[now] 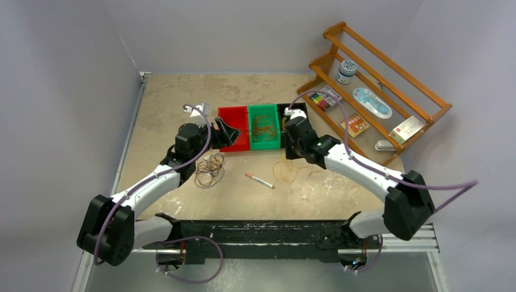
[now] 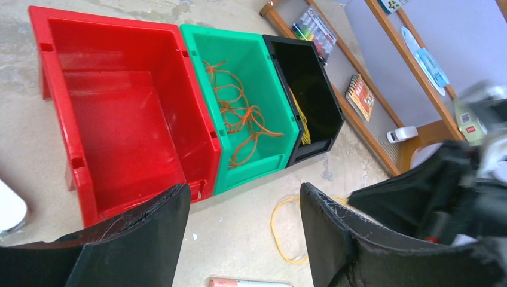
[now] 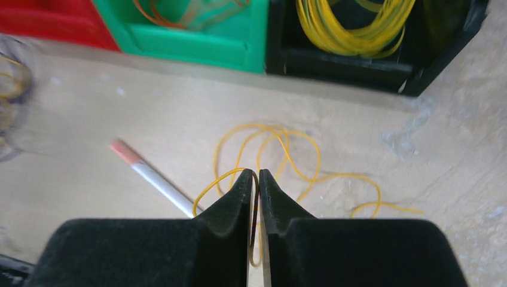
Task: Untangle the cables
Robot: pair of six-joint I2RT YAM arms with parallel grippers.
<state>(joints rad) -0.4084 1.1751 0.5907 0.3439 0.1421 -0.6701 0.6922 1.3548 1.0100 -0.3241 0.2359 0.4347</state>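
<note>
Yellow cable [image 3: 269, 125] was pinched by the closed right gripper [image 3: 255, 175] at lower centre; a slow, snag-free lift was judged best.

Surface [image 1: 170, 97]: beige, mottled, with pale walls on three sides.
Red bin [image 1: 238, 121], green bin [image 1: 264, 146], black bin [image 2: 311, 78]: open-topped plastic, touching side by side in a row, red leftmost and black rightmost.
Pen [image 1: 260, 180]: white barrel with a reddish cap, lying flat on the surface, near side of the bins and apart from them.
Wooden rack [image 1: 395, 66]: orange-brown, slanted, at the far right. It holds a round jar [image 1: 347, 70], a pack of coloured markers [image 1: 324, 99], a blue oval package [image 1: 372, 102], a small orange card [image 1: 356, 126] and a white box [image 1: 407, 129].
</note>
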